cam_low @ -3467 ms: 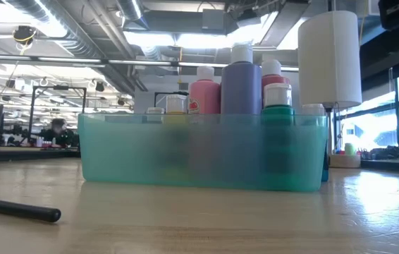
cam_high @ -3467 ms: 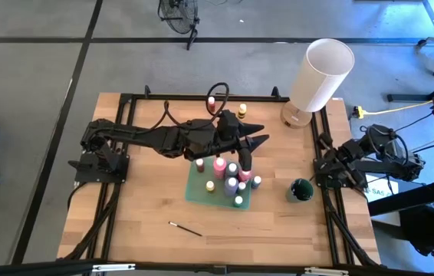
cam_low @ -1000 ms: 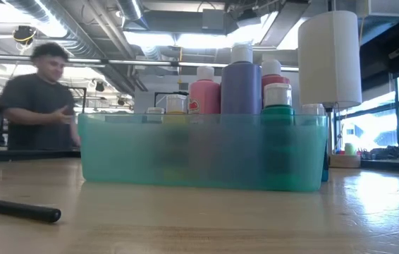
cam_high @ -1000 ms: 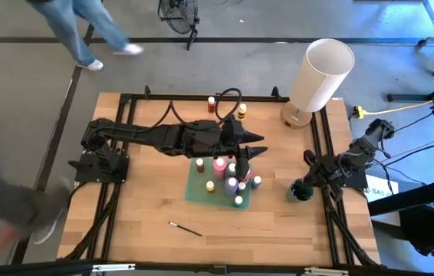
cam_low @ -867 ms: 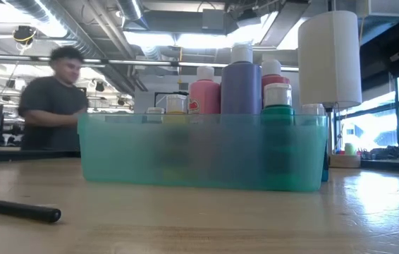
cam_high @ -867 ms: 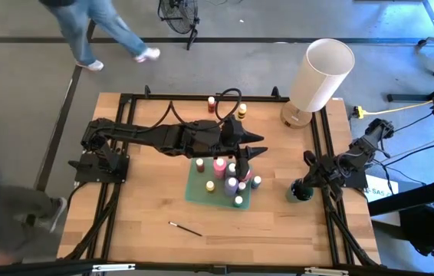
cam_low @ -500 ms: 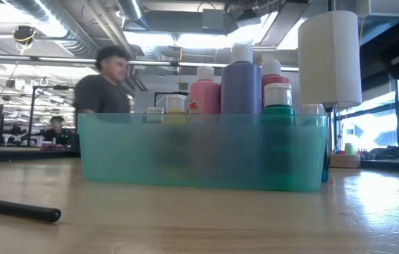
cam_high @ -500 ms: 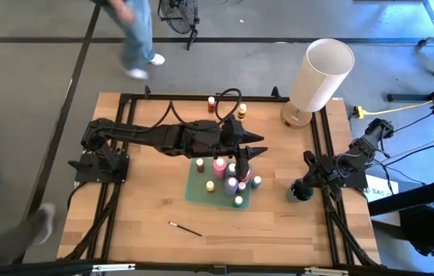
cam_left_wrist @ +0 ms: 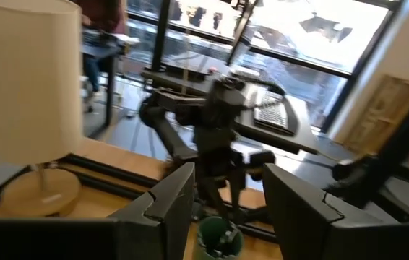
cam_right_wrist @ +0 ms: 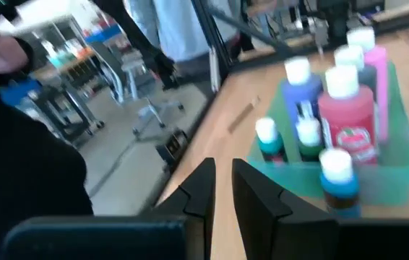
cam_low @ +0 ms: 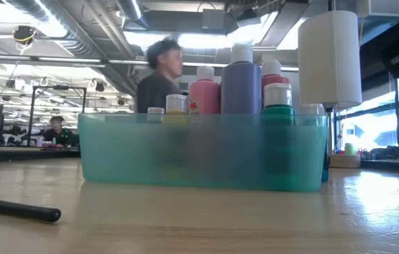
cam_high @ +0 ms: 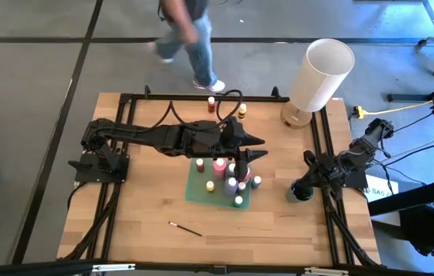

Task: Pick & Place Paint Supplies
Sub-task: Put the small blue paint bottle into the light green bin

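Observation:
A teal tray (cam_high: pixel 196 189) (cam_low: pixel 129 152) on the table's middle holds several small paint bottles standing upright, among them pink (cam_high: pixel 220 164), purple (cam_high: pixel 231 184) and red (cam_right_wrist: pixel 346 119). Two more bottles (cam_high: pixel 211 102) (cam_high: pixel 241 110) stand near the far edge. One dark brush (cam_high: pixel 185 228) (cam_low: pixel 16 209) lies flat toward the near edge. My left gripper (cam_high: pixel 254 147) (cam_left_wrist: pixel 222 195) hovers open over the tray's far right corner. My right gripper (cam_high: pixel 301 184) (cam_right_wrist: pixel 223 184) points nearly level at a green cup (cam_left_wrist: pixel 219 240) by the right edge, with a narrow gap between its fingers.
A tall white cylinder lamp (cam_high: pixel 320 73) (cam_low: pixel 330 60) stands at the far right corner. A person (cam_high: pixel 190 34) walks just beyond the far edge. Bare wood lies left of the tray and along the near edge.
A person has walked along the far side of the table from the left toward its middle. My right gripper has come down to the green cup and my left has shifted a little, and the tray, bottles and brush have stayed where they were.

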Controlling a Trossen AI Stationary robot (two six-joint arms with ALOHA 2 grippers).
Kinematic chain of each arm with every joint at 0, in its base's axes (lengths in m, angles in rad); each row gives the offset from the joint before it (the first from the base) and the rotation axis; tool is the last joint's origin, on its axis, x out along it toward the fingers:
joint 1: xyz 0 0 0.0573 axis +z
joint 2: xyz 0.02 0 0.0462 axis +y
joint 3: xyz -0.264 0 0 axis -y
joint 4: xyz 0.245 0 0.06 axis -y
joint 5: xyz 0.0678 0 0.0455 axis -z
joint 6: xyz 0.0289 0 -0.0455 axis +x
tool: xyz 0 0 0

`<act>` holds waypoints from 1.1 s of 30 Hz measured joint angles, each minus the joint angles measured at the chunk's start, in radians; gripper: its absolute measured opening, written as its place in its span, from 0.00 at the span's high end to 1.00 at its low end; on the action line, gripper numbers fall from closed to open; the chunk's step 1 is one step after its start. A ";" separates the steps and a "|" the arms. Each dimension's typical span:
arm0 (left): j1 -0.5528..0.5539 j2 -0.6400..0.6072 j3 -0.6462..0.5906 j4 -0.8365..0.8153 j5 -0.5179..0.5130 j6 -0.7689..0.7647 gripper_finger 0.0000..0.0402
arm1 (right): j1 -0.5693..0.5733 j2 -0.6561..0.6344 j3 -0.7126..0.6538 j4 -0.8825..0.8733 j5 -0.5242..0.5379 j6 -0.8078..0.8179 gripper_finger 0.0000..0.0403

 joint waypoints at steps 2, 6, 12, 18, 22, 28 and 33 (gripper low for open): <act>0.000 0.000 0.000 0.000 0.042 0.000 0.60 | 0.000 0.000 0.000 0.050 -0.005 0.000 0.87; 0.000 0.000 0.000 0.000 0.096 0.000 0.60 | 0.000 0.000 0.000 0.179 -0.050 -0.005 0.85; 0.000 0.000 0.000 -0.020 0.181 0.001 0.60 | 0.000 0.017 0.000 0.443 -0.150 -0.089 0.80; 0.000 -0.005 0.000 -0.074 0.265 -0.001 0.60 | 0.000 0.077 0.000 0.639 -0.158 -0.139 0.71; -0.001 -0.022 0.001 -0.105 0.320 -0.001 0.60 | 0.000 0.168 0.048 0.687 -0.148 -0.173 0.64; -0.009 -0.053 0.001 -0.162 0.358 0.000 0.60 | 0.001 0.365 0.206 0.698 -0.140 -0.284 0.53; -0.014 -0.075 0.001 -0.200 0.360 0.008 0.60 | 0.001 0.521 0.383 0.572 -0.169 -0.317 0.47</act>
